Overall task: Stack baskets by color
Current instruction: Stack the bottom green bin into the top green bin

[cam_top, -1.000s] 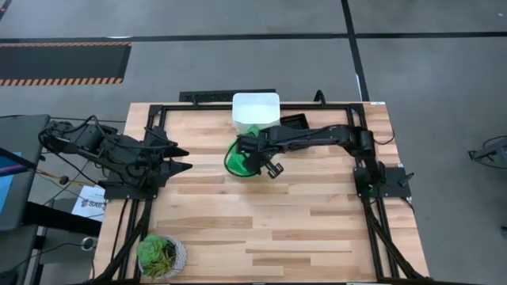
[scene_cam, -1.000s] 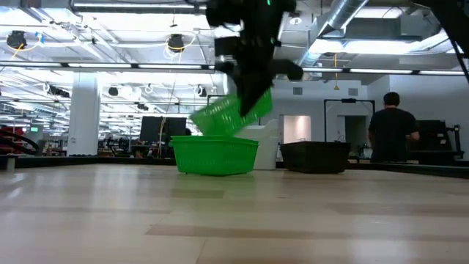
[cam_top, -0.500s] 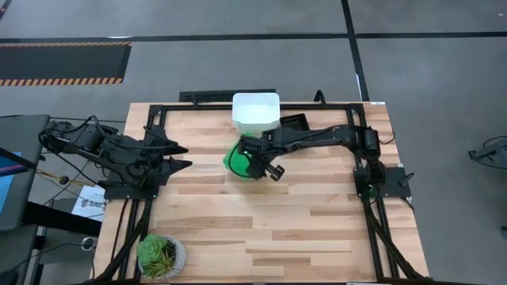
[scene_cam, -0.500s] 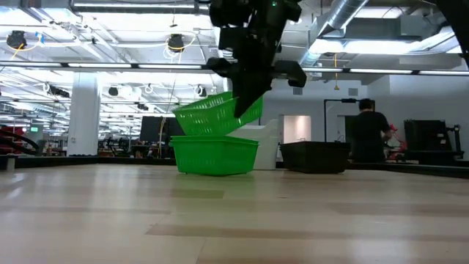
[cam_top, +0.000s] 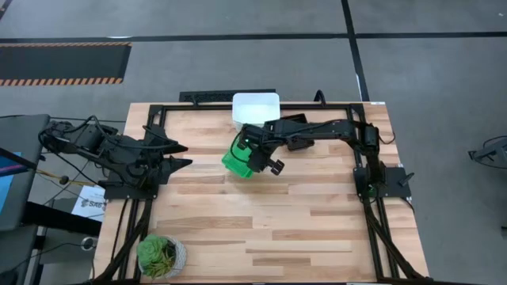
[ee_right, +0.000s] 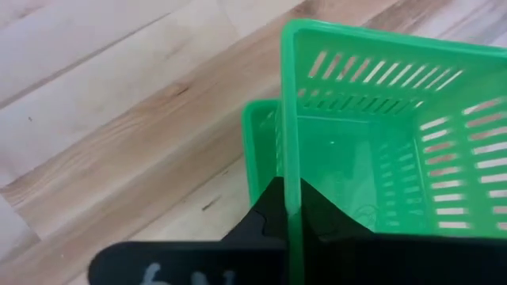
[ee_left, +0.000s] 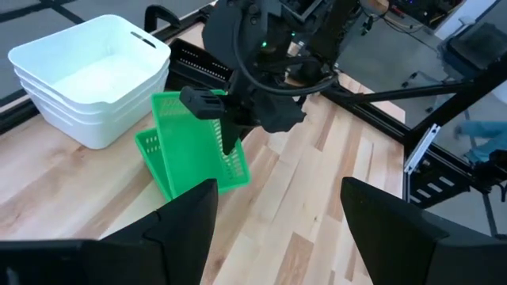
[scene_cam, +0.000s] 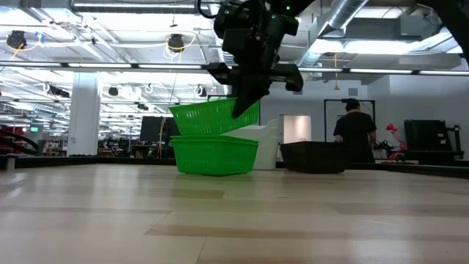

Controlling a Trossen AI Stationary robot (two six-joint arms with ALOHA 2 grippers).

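My right gripper [cam_top: 255,154] is shut on a bright green basket [scene_cam: 209,117] and holds it directly over a second green basket [scene_cam: 214,155], which stands on its base on the table. A stack of white baskets [cam_top: 255,109] sits at the far edge, with a black basket [scene_cam: 316,155] to its right. My left gripper [cam_top: 182,157] hovers open at the table's left, pointing toward the green baskets, with nothing between its fingers. My right gripper pinches one end wall of the green basket at its rim [ee_right: 289,158], one finger inside the basket and one outside. The fingers slant down from above. The basket is slightly tilted, its held end higher. I cannot tell whether its underside touches the lower basket's rim [scene_cam: 183,138].
A round potted plant [cam_top: 161,255] stands at the near left corner. Bare wood lies across the table's near half. The black frame rails [cam_top: 158,111] run along the table's edges. A person [scene_cam: 353,132] stands in the room beyond the table.
My right gripper has rolled its wrist and sunk a little. The green basket it holds has swung from a steep tilt to nearly level and come down close over the green basket on the table. The person in the room has walked toward the left.
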